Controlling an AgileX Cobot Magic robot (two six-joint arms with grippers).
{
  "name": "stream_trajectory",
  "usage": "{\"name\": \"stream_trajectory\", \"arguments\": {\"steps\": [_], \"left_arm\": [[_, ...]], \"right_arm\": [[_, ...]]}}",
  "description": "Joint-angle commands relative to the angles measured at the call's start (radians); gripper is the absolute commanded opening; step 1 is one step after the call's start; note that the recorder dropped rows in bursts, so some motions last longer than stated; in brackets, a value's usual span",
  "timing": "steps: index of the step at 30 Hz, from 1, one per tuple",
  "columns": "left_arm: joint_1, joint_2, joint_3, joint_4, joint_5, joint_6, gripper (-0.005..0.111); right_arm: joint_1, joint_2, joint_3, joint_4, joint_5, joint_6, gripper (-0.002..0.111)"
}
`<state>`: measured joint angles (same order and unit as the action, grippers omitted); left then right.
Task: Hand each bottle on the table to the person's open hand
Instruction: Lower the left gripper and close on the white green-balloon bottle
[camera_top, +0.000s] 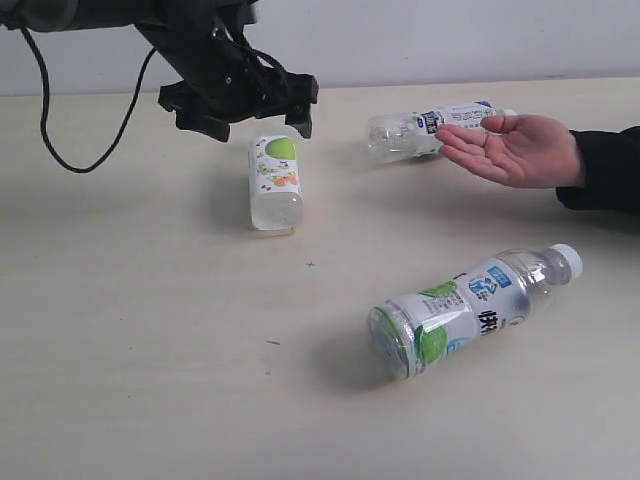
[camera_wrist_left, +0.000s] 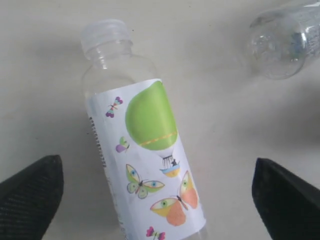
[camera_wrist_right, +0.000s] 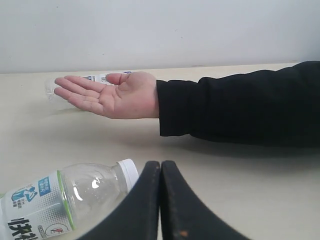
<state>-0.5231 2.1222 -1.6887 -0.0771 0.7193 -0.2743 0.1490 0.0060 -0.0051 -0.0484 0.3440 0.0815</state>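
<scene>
Setting: I work at what looks like a lab test bench, with a wide beige table, a plain pale wall and a loose black cable.

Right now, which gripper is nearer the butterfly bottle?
Left. The left gripper hangs open directly above the butterfly bottle, fingers either side. The right gripper is shut beside the white-capped bottle, with the butterfly bottle nowhere in its view.

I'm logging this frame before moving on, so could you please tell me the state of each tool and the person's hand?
Left tool: open, over the butterfly-label bottle, holding nothing.
Right tool: shut, empty.
Person's hand: open, empty.
</scene>
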Motion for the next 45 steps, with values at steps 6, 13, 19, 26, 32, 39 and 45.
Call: {"name": "stream_trajectory", "arguments": {"steps": [6,13,19,26,32,39,45], "left_arm": [[-0.035,0.049,0.004,0.117,-0.047,-0.160,0.097],[-0.035,0.089,0.004,0.113,-0.047,-0.181,0.097],[-0.035,0.119,0.004,0.111,-0.057,-0.183,0.097],[-0.035,0.133,0.004,0.109,-0.073,-0.183,0.097],[-0.035,0.150,0.004,0.109,-0.076,-0.181,0.097],[-0.035,0.152,0.004,0.109,-0.072,-0.165,0.055],[-0.035,0.152,0.004,0.113,-0.041,-0.148,0.002]], "right_arm": [[-0.006,-0.006,0.005,-0.002,-0.008,0.000,0.001],[-0.006,-0.006,0.005,-0.002,-0.006,0.000,0.001],[-0.006,-0.006,0.005,-0.002,-0.006,0.000,0.001],[-0.006,-0.006,0.005,-0.002,-0.006,0.000,0.001],[-0.006,-0.006,0.005,-0.002,-0.006,0.000,0.001],[-0.006,-0.006,0.005,-0.002,-0.006,0.000,0.001],[-0.006,-0.006,0.005,-0.002,-0.006,0.000,0.001]]}}
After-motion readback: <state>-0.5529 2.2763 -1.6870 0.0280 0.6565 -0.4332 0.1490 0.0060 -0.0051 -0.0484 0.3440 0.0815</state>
